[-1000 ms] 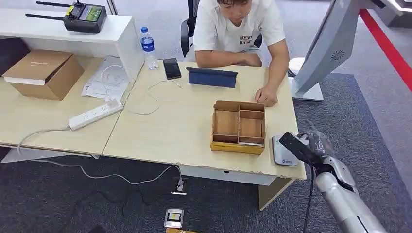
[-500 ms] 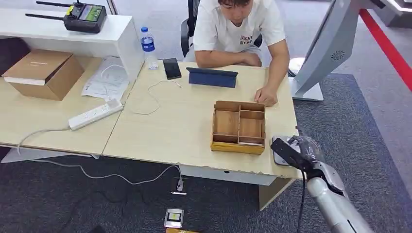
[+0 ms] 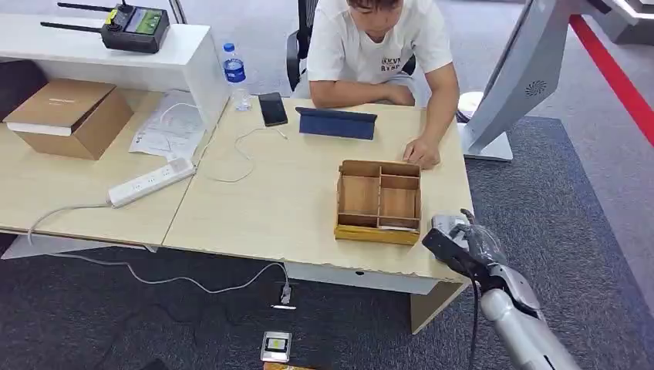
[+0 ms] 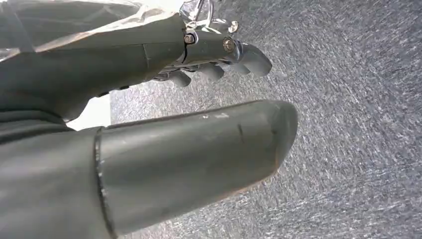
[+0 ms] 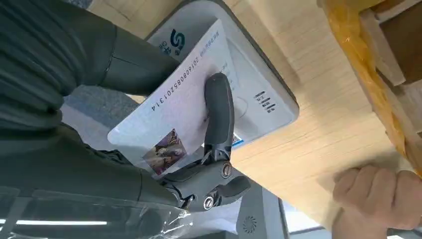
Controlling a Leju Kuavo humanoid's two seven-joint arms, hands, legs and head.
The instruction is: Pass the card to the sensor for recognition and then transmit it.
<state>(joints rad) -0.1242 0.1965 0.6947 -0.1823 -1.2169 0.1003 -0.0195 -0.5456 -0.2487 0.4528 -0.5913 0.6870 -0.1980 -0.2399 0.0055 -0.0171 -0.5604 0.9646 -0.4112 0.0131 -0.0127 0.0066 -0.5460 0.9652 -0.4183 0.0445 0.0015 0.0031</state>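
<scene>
Down at five o'clock in the head view, the right hand (image 3: 463,248) hovers at the tabletop's near right corner, pinching the card (image 5: 174,119) between thumb and a dark finger laid across its face. The right wrist view shows why: the card is held flat, printed side away from the palm, right over the white sensor (image 5: 239,84), apparently so the reader can pick it up. Whether card and sensor touch, I cannot tell; they overlap closely. My read: recognition is under way, handover not yet started.

Off to the side, the left hand (image 4: 219,59) hangs over grey carpet, holding nothing, fingers held open; spread or pressed together, I cannot tell.

Just past the sensor, toward eleven o'clock, sits the wooden divided tray (image 3: 379,202) on the tabletop (image 3: 270,200). Beyond it, at twelve o'clock, a person's hand (image 3: 423,152) rests near the tray's far corner, well placed to receive the card. Farther back lie a dark tablet (image 3: 337,123), a phone (image 3: 272,108) and a water bottle (image 3: 235,73).
</scene>
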